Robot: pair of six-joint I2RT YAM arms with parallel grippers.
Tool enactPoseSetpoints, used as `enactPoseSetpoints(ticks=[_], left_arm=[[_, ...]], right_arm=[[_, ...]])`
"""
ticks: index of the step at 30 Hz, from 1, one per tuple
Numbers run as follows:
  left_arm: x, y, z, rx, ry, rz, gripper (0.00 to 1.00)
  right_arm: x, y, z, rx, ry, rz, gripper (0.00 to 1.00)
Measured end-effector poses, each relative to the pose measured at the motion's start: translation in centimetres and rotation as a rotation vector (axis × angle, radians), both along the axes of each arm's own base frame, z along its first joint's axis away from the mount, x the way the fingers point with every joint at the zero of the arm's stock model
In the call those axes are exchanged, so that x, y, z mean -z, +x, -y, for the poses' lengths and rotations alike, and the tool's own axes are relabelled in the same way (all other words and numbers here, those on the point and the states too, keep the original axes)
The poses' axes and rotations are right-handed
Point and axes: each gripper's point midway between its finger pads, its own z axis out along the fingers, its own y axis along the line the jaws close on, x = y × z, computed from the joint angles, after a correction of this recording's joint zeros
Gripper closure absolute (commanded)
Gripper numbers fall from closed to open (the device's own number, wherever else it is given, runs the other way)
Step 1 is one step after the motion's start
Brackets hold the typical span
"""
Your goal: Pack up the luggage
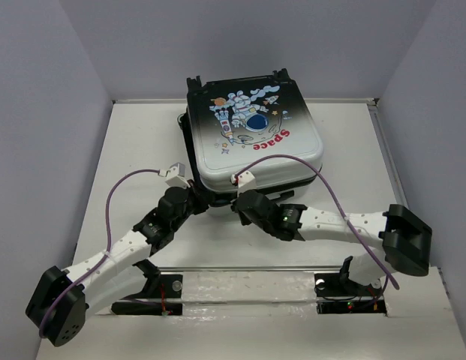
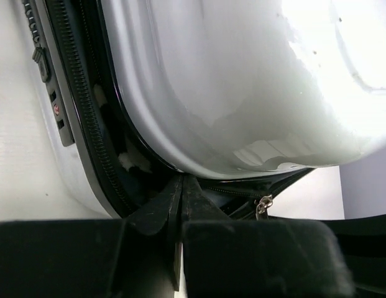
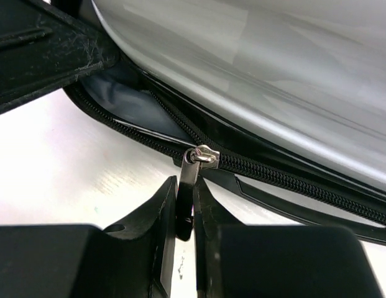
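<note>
The luggage (image 1: 251,131) lies flat at the back middle of the table, astronaut and red "Space" print facing up, its lid down with the near edge still gaping. My left gripper (image 1: 195,196) is at its near left corner, shut, with nothing between the fingers. In the left wrist view the gripper (image 2: 182,180) has its tips against the gap under the white shell (image 2: 242,93). My right gripper (image 1: 236,201) is at the near edge and, in the right wrist view (image 3: 185,186), is shut on the metal zipper pull (image 3: 191,177) hanging from the slider (image 3: 204,156).
The white table (image 1: 142,142) is walled at the left, back and right. A metal rail (image 1: 248,281) runs along the near edge between the arm bases. Purple cables (image 1: 112,195) loop over both arms. A combination lock (image 2: 56,115) sits on the suitcase's side.
</note>
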Motion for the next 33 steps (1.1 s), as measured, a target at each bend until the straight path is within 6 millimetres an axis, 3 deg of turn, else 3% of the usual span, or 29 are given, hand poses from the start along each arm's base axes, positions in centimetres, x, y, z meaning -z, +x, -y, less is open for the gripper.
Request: enactPoseSetpoints(ticks=[1,2,3,5,9,10,11,12,13,15,16,18,20,21,22,24,25,29,33], left_arm=[[-0.3,-0.3,0.2,0.016,-0.008,0.001,0.48],[-0.3,-0.7,0.3,0.028,-0.006,-0.001,0.35],[-0.4,-1.3,0.4,0.049,-0.006,-0.012,0.23],[-2.4,-2.3,1.3,0.106,-0.028,0.015,0.04],[-7.7,-3.7,1.7,0.187,-0.015,0.086,0.01],[-10.3,-2.9,1.2,0.147,-0.017,0.141,0.01],[-11.9,-2.0,0.6,0.104,-0.016,0.170,0.01],[-14.2,-0.7,-0.2,0.046,-0.016,0.210,0.01],[-16.3,0.6,-0.8,0.002,-0.021,0.245,0.01],[-18.6,3.2,-1.6,-0.059,-0.021,0.279,0.01],[-18.9,4.4,-1.8,-0.071,-0.018,0.278,0.01],[-18.5,8.2,-3.0,-0.122,-0.003,0.259,0.01],[-16.9,12.0,-4.2,-0.159,0.021,0.204,0.01],[-15.8,13.5,-4.3,-0.163,0.032,0.172,0.01],[-13.8,15.8,-4.6,-0.164,0.049,0.110,0.01],[-11.6,18.2,-4.3,-0.143,0.053,0.050,0.01],[-10.2,19.3,-4.0,-0.124,0.051,0.010,0.01],[-8.3,21.7,-3.8,-0.101,0.020,-0.050,0.01],[-8.4,23.2,-2.8,-0.070,-0.010,-0.061,0.01]], right_arm=[[0.0,-0.4,0.5,-0.002,0.021,0.001,0.93],[0.1,-0.7,0.9,-0.003,0.033,0.001,0.93],[-0.1,-1.4,1.7,-0.004,0.060,-0.001,0.93],[-0.6,-2.7,2.9,-0.019,0.108,-0.011,0.93],[-1.8,-5.7,6.0,-0.038,0.200,-0.034,0.93],[-2.0,-6.3,6.9,-0.038,0.210,-0.047,0.87],[-1.8,-7.2,7.9,-0.043,0.215,-0.063,0.73],[-1.2,-8.4,9.4,-0.043,0.209,-0.097,0.55],[-1.0,-9.2,10.3,-0.046,0.213,-0.118,0.27],[-1.9,-10.8,11.9,-0.048,0.271,-0.154,0.05],[-2.5,-11.1,12.3,-0.046,0.299,-0.158,0.03],[-4.2,-11.6,13.1,-0.033,0.366,-0.160,0.06],[-4.8,-11.3,13.5,-0.005,0.375,-0.156,0.12],[-4.8,-11.0,13.8,0.018,0.360,-0.154,0.22],[-4.6,-10.8,14.0,0.037,0.338,-0.150,0.47],[-4.0,-10.2,14.1,0.068,0.283,-0.139,0.61],[-3.4,-9.7,14.3,0.092,0.243,-0.135,0.73],[-2.0,-8.5,14.7,0.152,0.158,-0.130,0.73],[-2.5,-7.5,15.5,0.195,0.174,-0.117,0.56]])
